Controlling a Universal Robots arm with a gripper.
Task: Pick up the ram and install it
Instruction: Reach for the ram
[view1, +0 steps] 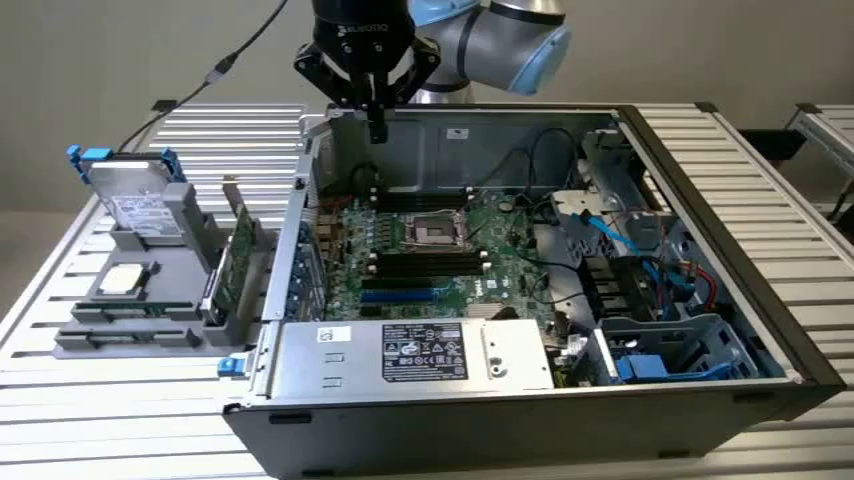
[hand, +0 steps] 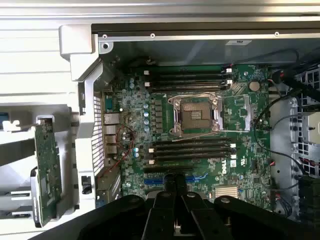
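Tool (view1: 378, 128) above motherboard (view1: 441, 262)

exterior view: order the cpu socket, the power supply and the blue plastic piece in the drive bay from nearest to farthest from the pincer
1. CPU socket: middle of the motherboard, closest to the pincer.
2. Power supply: on the camera's side of the motherboard.
3. Blue plastic piece: on the camera's side too, far toward the exterior view's right.

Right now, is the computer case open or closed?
Open. The computer case has no side panel on, so the motherboard lies exposed, with the gripper above it.
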